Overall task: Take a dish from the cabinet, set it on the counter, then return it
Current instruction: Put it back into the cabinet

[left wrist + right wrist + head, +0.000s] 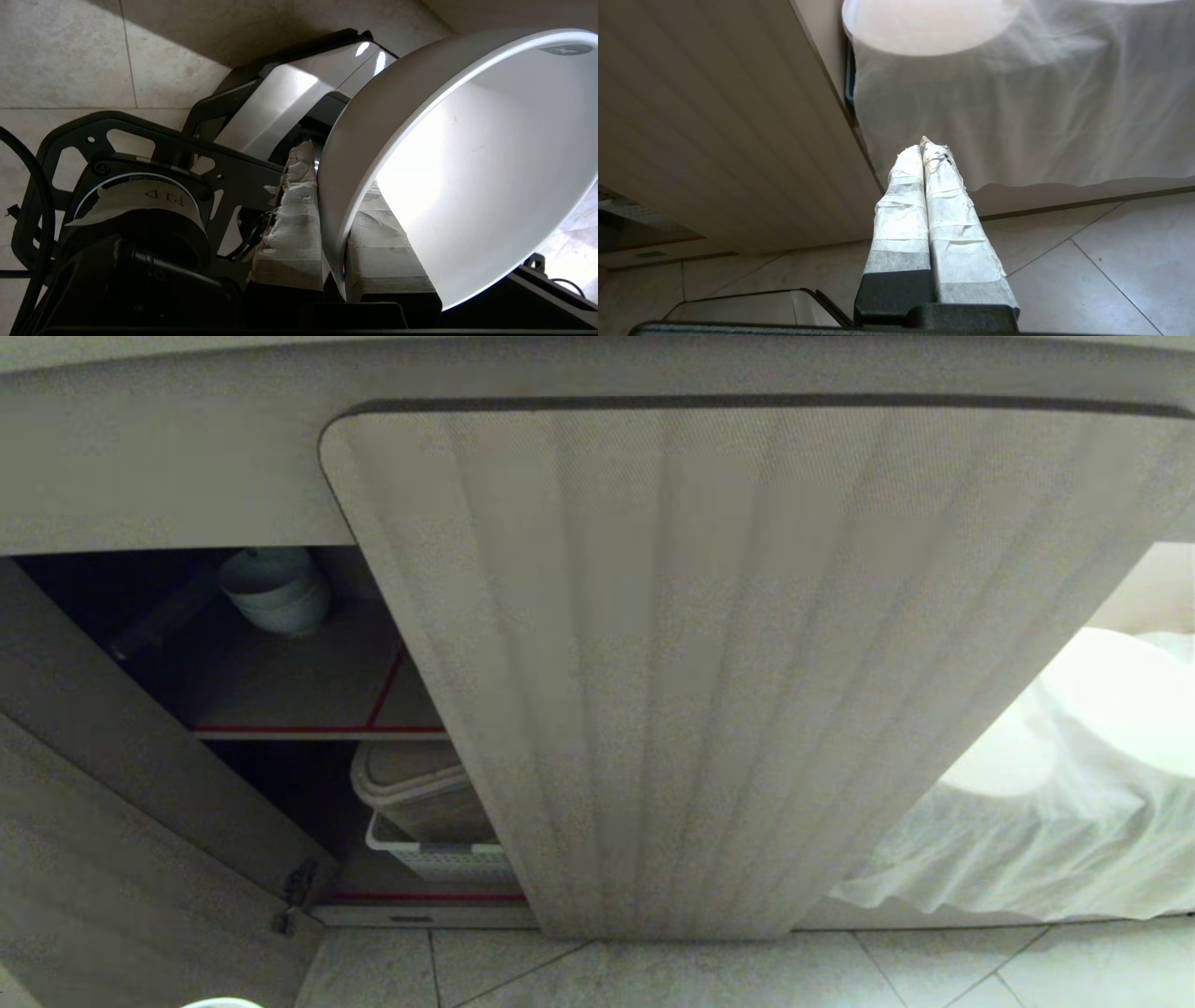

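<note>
My left gripper [338, 175] is shut on the dish [467, 186], a plain white deep bowl. One taped finger is outside its wall and the other inside, and the bowl hangs tilted above the tiled floor. In the head view only a sliver of white rim [219, 1002] shows at the bottom edge. The cabinet [747, 663] fills that view: a ribbed beige door is shut in the middle, and the left bay stands open and dark with a red-edged shelf [317, 730]. The counter's top is out of view. My right gripper [923, 145] is parked, shut and empty, near the floor.
A stack of white bowls [275, 588] sits on the upper shelf. Below it, a beige lidded bin [420, 793] rests in a white basket [439, 859]. The swung-open door [93, 803] is on the left, white cloth [1027, 821] on the right. My black base [140, 210] is under the bowl.
</note>
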